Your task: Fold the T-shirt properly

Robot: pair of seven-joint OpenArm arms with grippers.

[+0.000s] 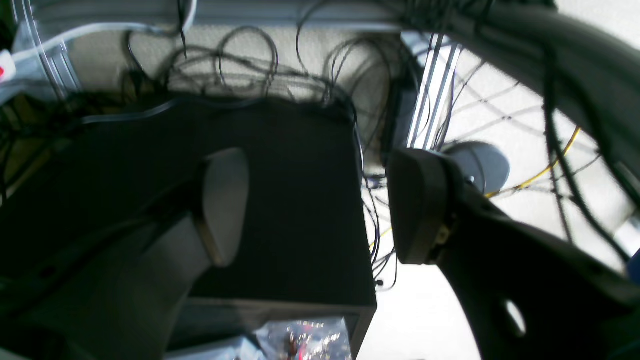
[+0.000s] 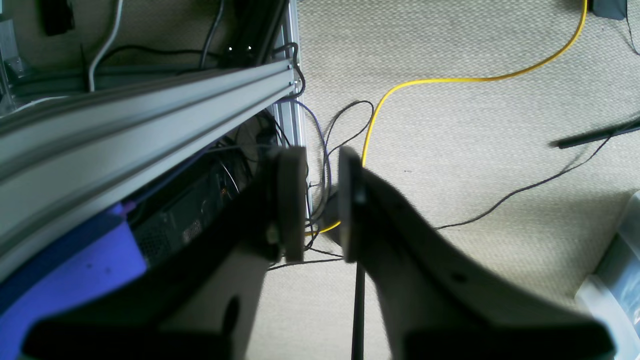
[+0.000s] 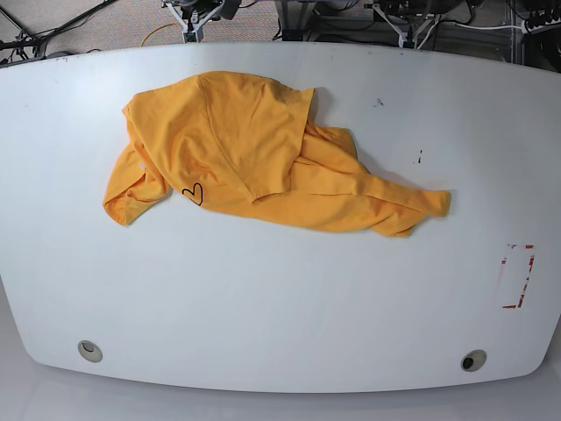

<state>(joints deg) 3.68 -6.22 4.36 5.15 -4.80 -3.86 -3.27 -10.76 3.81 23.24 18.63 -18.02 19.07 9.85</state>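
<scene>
That orange-yellow cotton T-shirt (image 3: 254, 153) looks light and floppy, likely to drag and bunch; best pinched at a hem or sleeve edge. It lies crumpled on the white surface (image 3: 280, 307), toward the far left, small black heart showing. Left gripper (image 1: 320, 205) jaws stand apart; right gripper (image 2: 322, 205) jaws narrowly apart, both empty.

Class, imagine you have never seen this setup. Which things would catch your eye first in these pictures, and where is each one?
The crumpled orange-yellow T-shirt stands out, lying bunched on the far half of the white table, a small black heart outline showing near its left edge in the base view. No arm is over the table. In the right wrist view, a bright yellow cable curves across the beige carpet beside the table's frame.
</scene>
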